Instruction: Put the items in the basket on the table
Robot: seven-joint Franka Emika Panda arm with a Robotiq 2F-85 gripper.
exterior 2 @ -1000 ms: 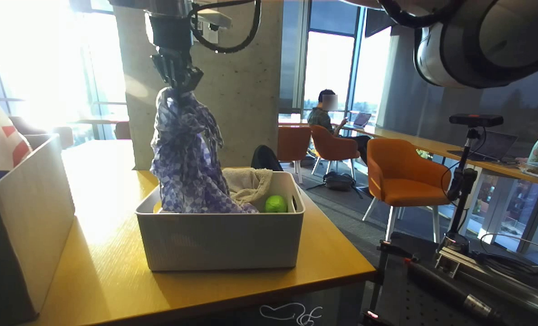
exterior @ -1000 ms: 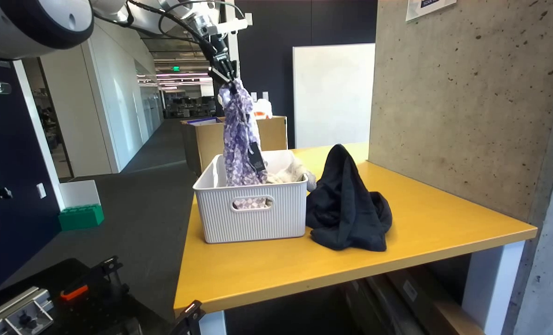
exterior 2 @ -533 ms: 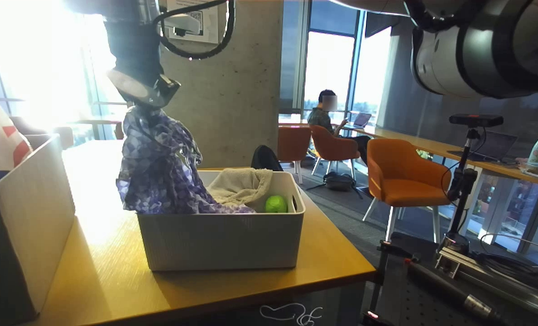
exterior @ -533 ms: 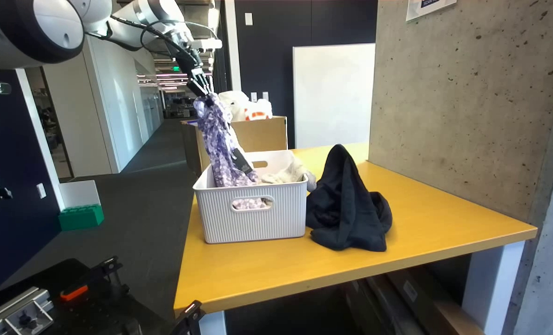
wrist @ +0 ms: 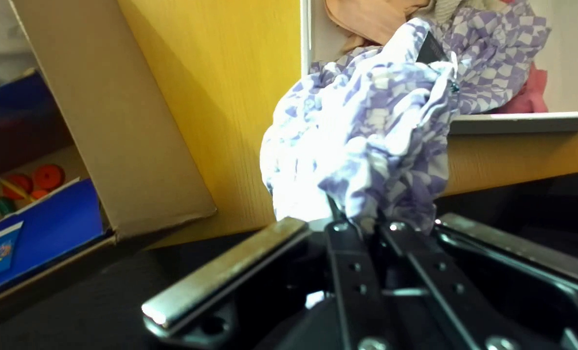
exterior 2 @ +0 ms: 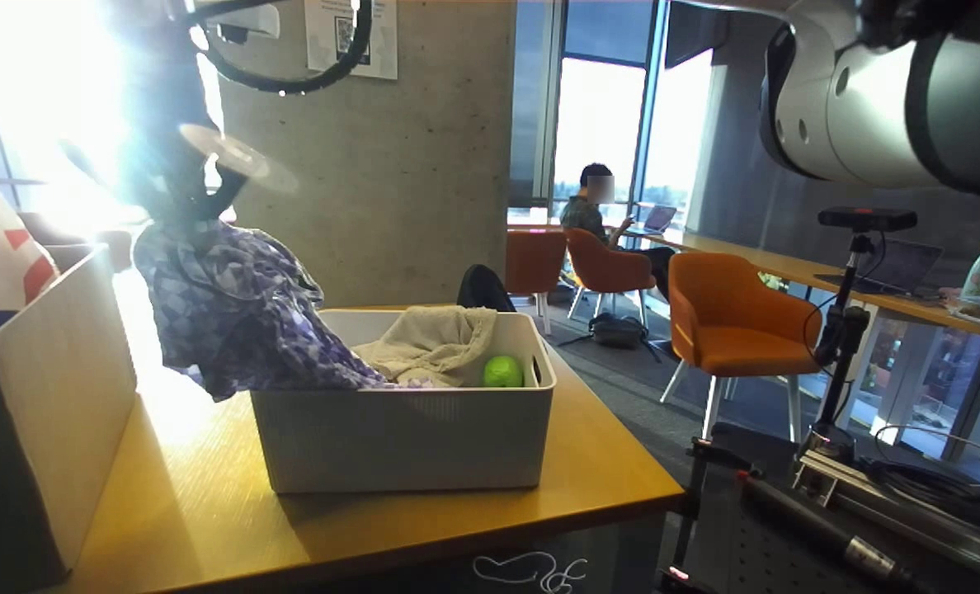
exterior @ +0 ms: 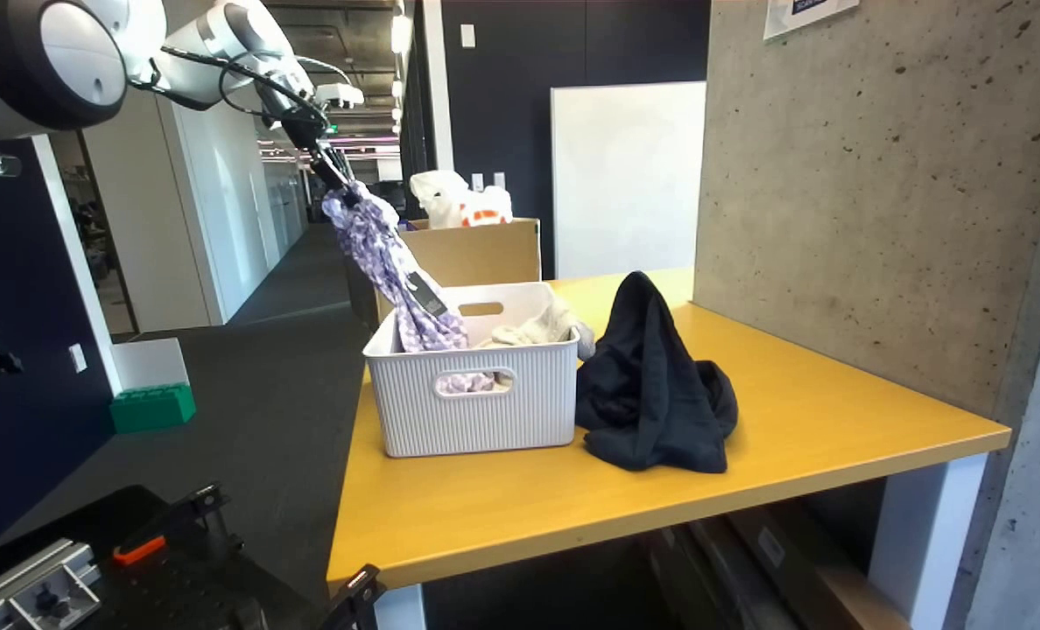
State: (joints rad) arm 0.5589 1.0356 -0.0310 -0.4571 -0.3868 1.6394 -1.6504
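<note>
The light grey ribbed basket stands on the yellow table; it also shows in an exterior view. My gripper is shut on a purple and white checkered cloth, above and to one side of the basket. The cloth slants from the fingers over the rim, its lower end inside the basket. In the wrist view the fingertips pinch the bunched cloth. A beige cloth and a green ball lie in the basket. A black cloth lies on the table beside it.
A cardboard box with white bags stands near the basket; the wrist view shows a blue folder and small toys in it. A concrete pillar rises at the table's far side. The table's edge shows in the wrist view.
My gripper has moved sideways away from the basket and somewhat down, still holding the checkered cloth. The cloth has gone from hanging nearly straight to slanting over the rim, uncovering more beige cloth.
</note>
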